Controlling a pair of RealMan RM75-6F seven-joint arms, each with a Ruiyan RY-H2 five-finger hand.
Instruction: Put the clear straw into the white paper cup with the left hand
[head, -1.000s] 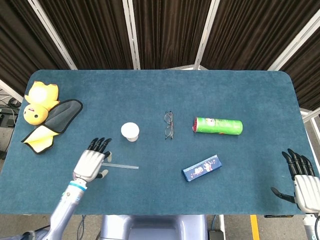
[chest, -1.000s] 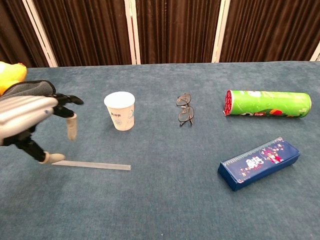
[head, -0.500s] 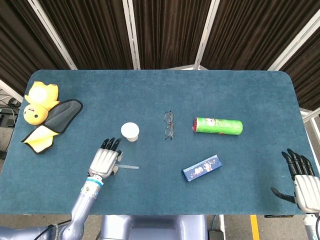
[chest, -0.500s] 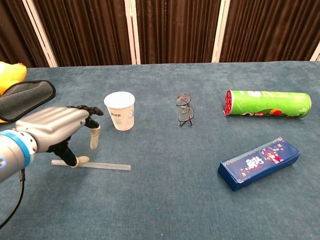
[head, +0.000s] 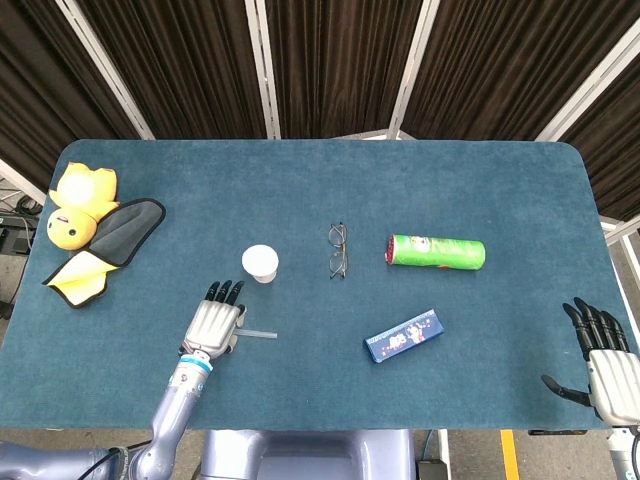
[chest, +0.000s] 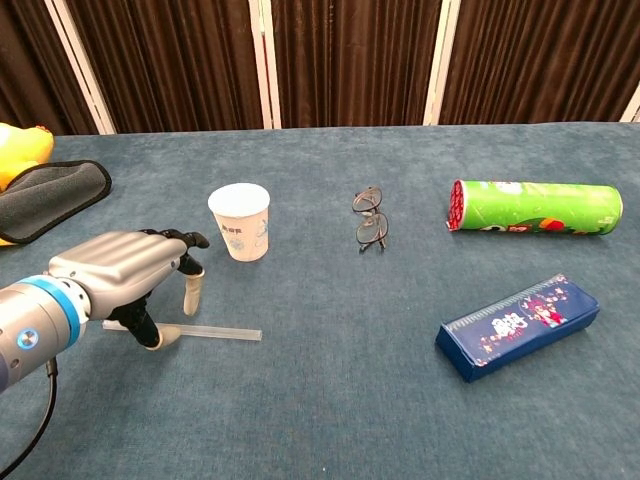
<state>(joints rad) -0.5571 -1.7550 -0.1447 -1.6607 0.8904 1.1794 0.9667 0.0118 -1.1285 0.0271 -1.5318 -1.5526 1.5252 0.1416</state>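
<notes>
Yellow plush toy (head: 72, 205) and dark cloth (head: 122, 230) at far left of surface (head: 320, 380). Left hand (chest: 125, 278) palm down over left end of clear straw (chest: 215, 333), fingers close together and arched, thumb tip at straw; real contact, cannot tell; straw lying flat, not lifted. White paper cup (chest: 241, 221) upright just beyond hand. Glasses (chest: 369, 219) at centre. Green tube (chest: 534, 208) on its side; blue box (chest: 518, 325) nearer front edge. Right hand (head: 603, 358) at far right edge, fingers apart, holding nothing.

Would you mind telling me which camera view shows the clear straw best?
The chest view: the clear straw lies side-on under the left hand. The head view shows only a short end beside that hand.
</notes>
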